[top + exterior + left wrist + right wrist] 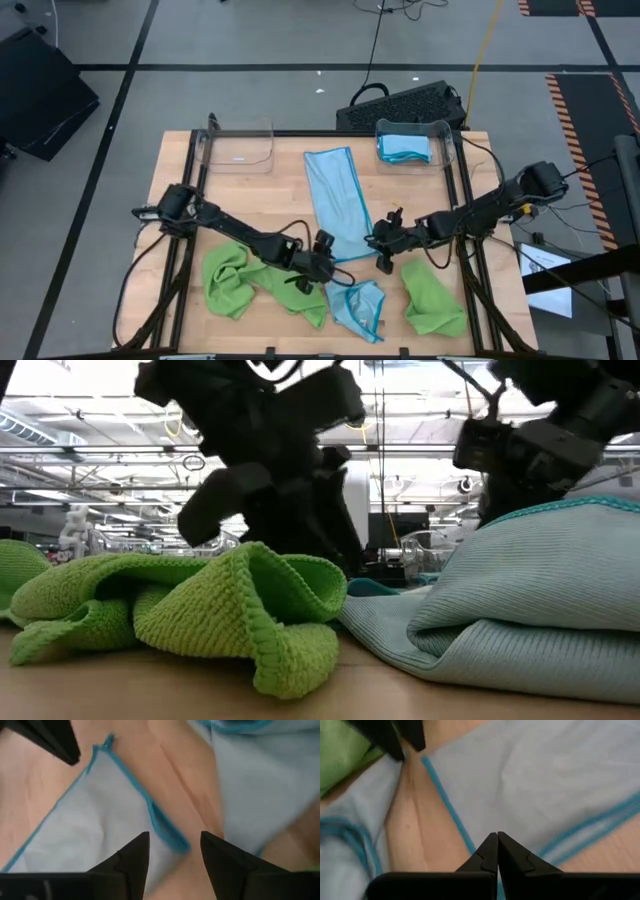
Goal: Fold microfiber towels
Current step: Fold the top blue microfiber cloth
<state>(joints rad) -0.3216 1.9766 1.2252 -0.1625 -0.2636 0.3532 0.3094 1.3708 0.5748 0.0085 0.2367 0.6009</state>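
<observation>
A light blue microfiber towel [335, 200] with teal edging lies flat in a long strip on the middle of the table. My left gripper [174, 847] hangs open over its near end; the teal edge [167, 830] runs between the fingers. My right gripper [496, 840] is shut with nothing in it, above the same end from the right. A crumpled blue towel [360, 308] lies just nearer. Green towels lie bunched at near left [250, 282] and near right [432, 298].
A clear bin [403, 147] at the far right holds folded blue towels. A second clear bin [238, 150] stands at the far left. In the low view the green towel [200, 610] and the crumpled blue one [530, 600] fill the foreground.
</observation>
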